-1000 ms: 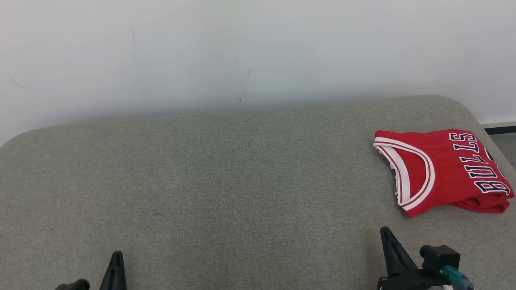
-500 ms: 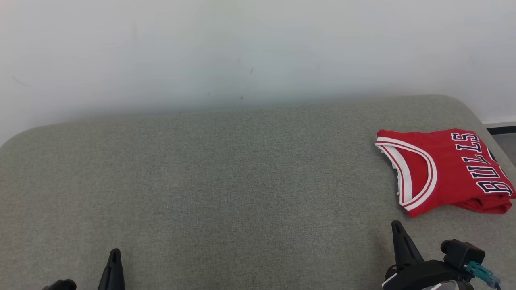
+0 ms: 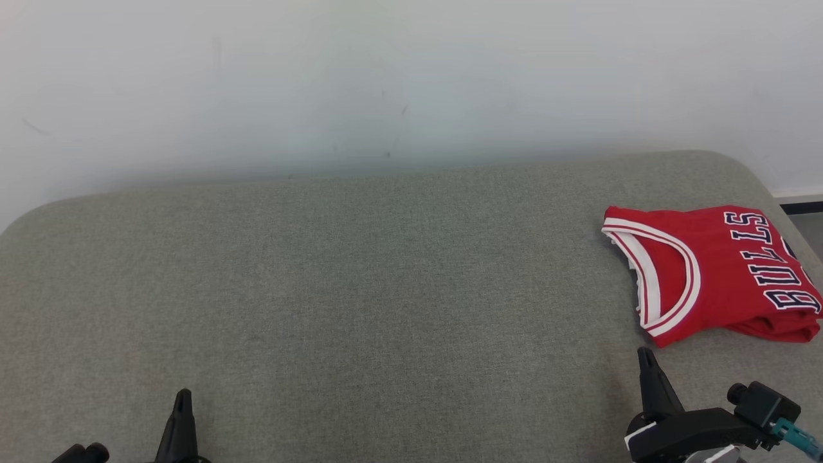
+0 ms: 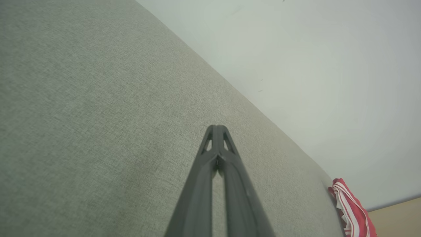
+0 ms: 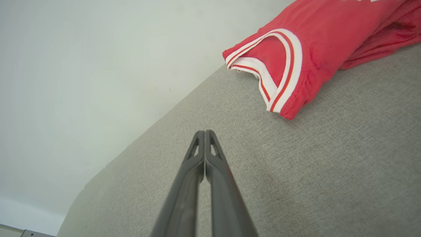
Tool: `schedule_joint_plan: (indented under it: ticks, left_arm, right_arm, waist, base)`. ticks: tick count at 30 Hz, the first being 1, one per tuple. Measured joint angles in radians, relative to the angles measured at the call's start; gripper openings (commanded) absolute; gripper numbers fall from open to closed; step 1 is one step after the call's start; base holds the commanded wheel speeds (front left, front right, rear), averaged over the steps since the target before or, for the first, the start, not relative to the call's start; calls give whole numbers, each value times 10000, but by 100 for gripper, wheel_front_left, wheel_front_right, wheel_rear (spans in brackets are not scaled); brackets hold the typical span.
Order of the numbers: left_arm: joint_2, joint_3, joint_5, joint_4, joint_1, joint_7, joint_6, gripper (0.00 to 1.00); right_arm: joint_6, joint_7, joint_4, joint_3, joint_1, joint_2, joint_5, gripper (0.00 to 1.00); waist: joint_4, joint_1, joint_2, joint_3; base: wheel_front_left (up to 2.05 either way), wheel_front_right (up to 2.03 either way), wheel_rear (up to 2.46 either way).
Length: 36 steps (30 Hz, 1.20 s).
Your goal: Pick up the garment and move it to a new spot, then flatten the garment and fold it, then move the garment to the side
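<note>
jersey [image 3: 714,270]: red, with white-and-red trim and dark "BULLS" lettering; it lies folded at the far right of the cushion, close to the right edge.
jersey's lay: the trimmed neckline faces left and the lettering runs down the right side; a looser fold of red cloth pokes out under the near edge.
left gripper [image 3: 182,395]: low at the near left over the cushion, fingers pressed together, nothing held, well apart from the jersey.
right gripper [image 3: 643,354]: low at the near right, fingers together and empty; its tip is near the jersey's near corner, not touching it.
cushion [image 3: 360,289]: grey-green woven fabric with rounded far corners.
wall [image 3: 386,77]: pale, with a few faint marks, right behind the cushion.
</note>
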Motion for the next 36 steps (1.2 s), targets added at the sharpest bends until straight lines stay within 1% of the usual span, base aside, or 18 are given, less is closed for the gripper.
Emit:
schedule_joint_plan:
  ticks: [13, 16, 36]
  left_arm:
    - [12, 19, -1707, -117, -143, 443, -73, 0]
    - [12, 25, -1912, -130, -143, 500, -79, 0]
    - [25, 52, -4123, -282, -322, 1083, -159, 0]
  right_arm:
    - [0, 433, -328, -263, 8, 38, 1676, 0]
    - [0, 512, -378, -301, 9, 44, 1950, 0]
    - [0, 1049, -786, -637, 37, 98, 4105, 0]
  waist:
    - [49, 0, 0, 38]
    - [57, 0, 0, 43]
    - [132, 0, 0, 101]
  base:
    - [0, 0, 0]
    - [0, 0, 0]
    - [0, 0, 0]
